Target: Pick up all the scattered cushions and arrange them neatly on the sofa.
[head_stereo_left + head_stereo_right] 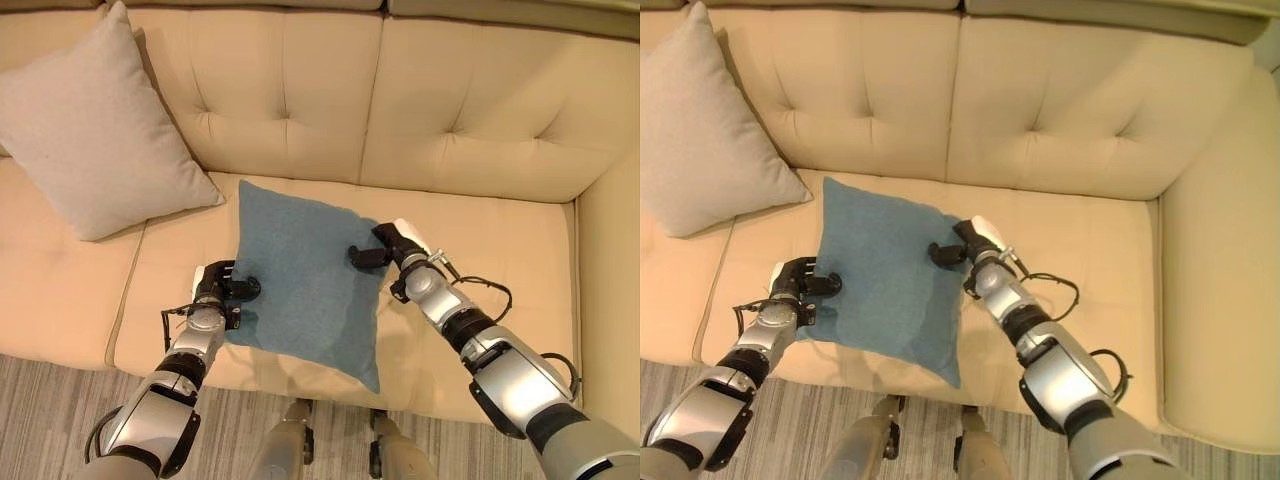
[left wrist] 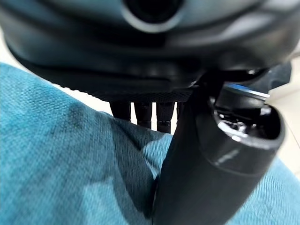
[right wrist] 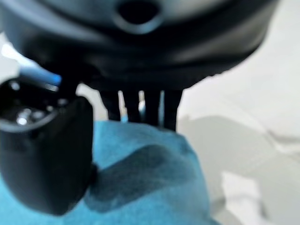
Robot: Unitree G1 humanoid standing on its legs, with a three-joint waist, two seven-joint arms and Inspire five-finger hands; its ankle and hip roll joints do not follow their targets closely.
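A blue cushion (image 1: 300, 280) lies tilted on the cream sofa's seat (image 1: 490, 250), its lower corner reaching the seat's front edge. My left hand (image 1: 218, 285) is closing on the cushion's left edge, thumb on top. In the left wrist view the thumb (image 2: 211, 159) presses on the blue cloth (image 2: 56, 173) with the fingers curled behind it. My right hand (image 1: 393, 245) is closing on the right edge the same way. In the right wrist view its thumb (image 3: 42, 154) sits on the cushion (image 3: 150, 187). A beige cushion (image 1: 95, 130) leans against the backrest at the left.
The tufted backrest (image 1: 450, 110) runs across the back. An armrest (image 1: 612, 290) rises at the right end. A seam (image 1: 128, 280) splits the seat left of the blue cushion. Grey striped carpet (image 1: 50, 410) lies before the sofa.
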